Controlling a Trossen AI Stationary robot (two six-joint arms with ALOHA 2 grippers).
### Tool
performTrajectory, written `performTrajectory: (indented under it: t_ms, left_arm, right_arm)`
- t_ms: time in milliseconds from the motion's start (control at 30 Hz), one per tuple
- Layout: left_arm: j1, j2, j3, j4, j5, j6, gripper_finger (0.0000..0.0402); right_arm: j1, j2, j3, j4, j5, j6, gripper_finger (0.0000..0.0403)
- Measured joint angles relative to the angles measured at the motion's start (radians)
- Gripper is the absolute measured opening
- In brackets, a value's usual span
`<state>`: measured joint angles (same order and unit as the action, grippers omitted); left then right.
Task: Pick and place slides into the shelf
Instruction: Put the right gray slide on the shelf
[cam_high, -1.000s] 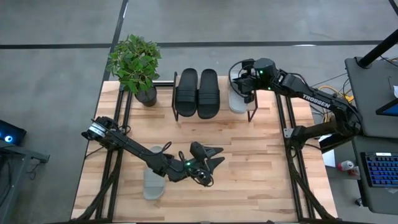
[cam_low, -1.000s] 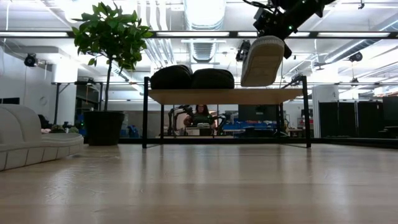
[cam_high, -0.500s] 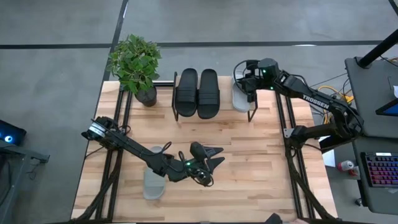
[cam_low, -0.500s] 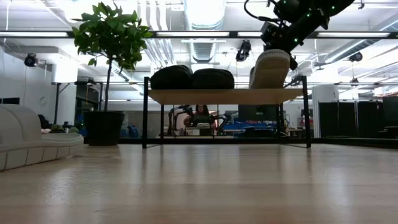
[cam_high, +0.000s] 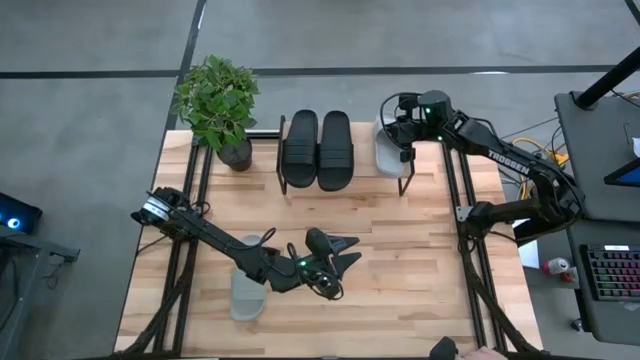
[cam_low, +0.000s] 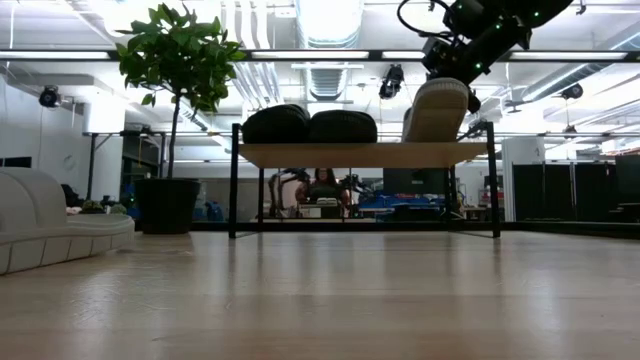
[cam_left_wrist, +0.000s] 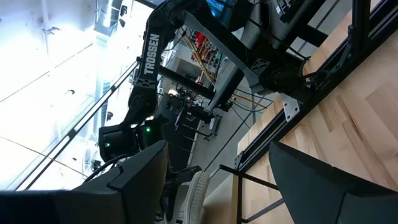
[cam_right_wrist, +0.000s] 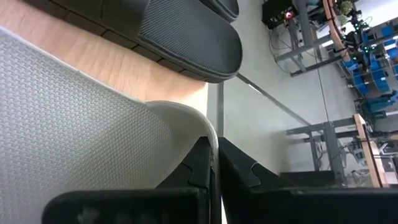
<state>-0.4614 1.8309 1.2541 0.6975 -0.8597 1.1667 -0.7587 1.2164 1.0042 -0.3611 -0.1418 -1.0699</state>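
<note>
Two black slides (cam_high: 318, 150) lie side by side on the shelf (cam_low: 360, 154) at the table's far side. A pale slide (cam_high: 387, 152) is at the shelf's right end, next to them, with my right gripper (cam_high: 404, 128) shut on it. The other pale slide (cam_high: 247, 288) lies flat on the table near the front left, partly under my left arm. My left gripper (cam_high: 338, 256) hangs open and level above the table's middle, holding nothing. My right gripper pinches the pale slide's thin curved rim (cam_right_wrist: 186, 121) at its far end between the two shut fingers. The fingers slant down from the far right. The slide (cam_low: 437, 108) stands tilted, its held end down; its lower end seems to rest on the shelf's plank.
A potted plant (cam_high: 218, 103) stands at the far left corner, beside the shelf. Black frame rails run along the table's left and right edges. Bare wooden tabletop (cam_high: 400, 270) lies between the shelf and the near edge.
My right gripper has gone down and a little toward the table's right edge with the pale slide. The slide hung tilted above the shelf; now its lower end is down at the plank, at the shelf's right end.
</note>
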Motion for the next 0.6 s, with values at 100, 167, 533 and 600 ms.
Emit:
performTrajectory:
  t_ms: [100, 167, 533, 600]
  left_arm:
    - [0.000, 0.000, 0.000, 0.000, 0.000, 0.000, 0.0264]
    - [0.000, 0.000, 0.000, 0.000, 0.000, 0.000, 0.0264]
    - [0.001, 0.000, 0.000, 0.000, 0.000, 0.000, 0.0264]
    - [0.001, 0.000, 0.000, 0.000, 0.000, 0.000, 0.0264]
  right_arm:
    - [-0.008, 0.000, 0.000, -0.004, -0.011, 0.005, 0.0008]
    - [-0.014, 0.000, 0.000, -0.016, -0.014, 0.006, 0.0008]
    - [-0.021, 0.000, -0.002, -0.087, -0.006, 0.048, 0.0008]
    - [-0.021, 0.000, -0.003, -0.091, -0.004, 0.049, 0.0008]
